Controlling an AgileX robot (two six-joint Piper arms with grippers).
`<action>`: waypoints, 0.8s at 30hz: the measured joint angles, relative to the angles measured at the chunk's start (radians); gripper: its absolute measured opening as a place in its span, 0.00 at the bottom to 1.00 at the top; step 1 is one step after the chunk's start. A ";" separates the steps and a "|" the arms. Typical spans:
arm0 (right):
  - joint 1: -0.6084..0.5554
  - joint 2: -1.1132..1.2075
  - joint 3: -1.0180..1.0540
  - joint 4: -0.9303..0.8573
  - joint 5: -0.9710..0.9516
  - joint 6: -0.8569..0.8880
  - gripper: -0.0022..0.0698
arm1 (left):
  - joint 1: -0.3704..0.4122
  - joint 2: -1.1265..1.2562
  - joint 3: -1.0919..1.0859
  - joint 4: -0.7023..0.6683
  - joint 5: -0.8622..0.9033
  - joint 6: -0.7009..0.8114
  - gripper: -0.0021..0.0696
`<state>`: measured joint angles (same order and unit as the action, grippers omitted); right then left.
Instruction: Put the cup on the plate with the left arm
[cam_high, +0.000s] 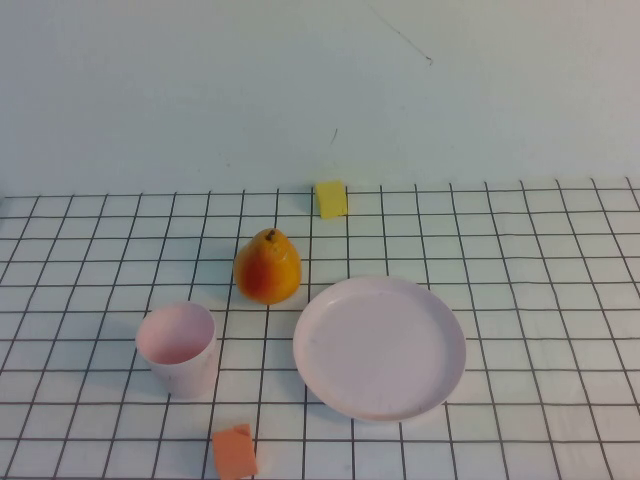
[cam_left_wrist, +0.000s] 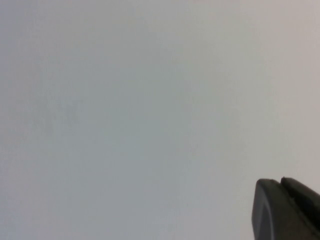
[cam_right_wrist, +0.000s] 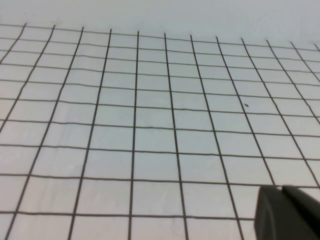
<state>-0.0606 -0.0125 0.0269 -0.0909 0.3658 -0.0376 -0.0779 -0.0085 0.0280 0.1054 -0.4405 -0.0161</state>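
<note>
Neither arm in high view yet. Left gripper (cam_left_wrist: 287, 210) only a dark corner in its wrist cam, facing blank wall; right gripper (cam_right_wrist: 290, 212) over bare grid cloth. Jaw state on either: shut on nothing. Cup (cam_high: 177, 349) upright, on your left side, plate (cam_high: 380, 346) just right of it, so left arm's nearer.

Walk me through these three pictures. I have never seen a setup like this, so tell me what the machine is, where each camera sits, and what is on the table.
This is a two-armed table robot; each arm ends in a claw. The wide picture comes from a raised camera on the robot's side, looking down at the gridded table. On it stand a cup, a plate to its right, a pear behind them, a yellow block farther back and an orange block at the near edge. Neither arm shows there. The other two pictures come from wrist cameras. Each catches only a dark corner of its own claw: left claw facing a blank pale surface, right claw above bare grid. Nothing is held.
</note>
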 joint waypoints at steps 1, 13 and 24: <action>0.000 0.000 0.000 0.000 0.000 0.000 0.03 | 0.000 0.000 0.000 0.000 -0.060 0.000 0.03; 0.000 0.000 0.000 0.000 0.000 0.000 0.03 | 0.000 -0.005 0.000 0.006 -0.310 0.029 0.03; 0.000 0.000 0.000 0.000 0.000 0.000 0.03 | 0.000 0.083 -0.469 -0.072 0.492 -0.054 0.03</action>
<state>-0.0606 -0.0125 0.0269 -0.0909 0.3658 -0.0376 -0.0779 0.0745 -0.4412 0.0331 0.0519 -0.0698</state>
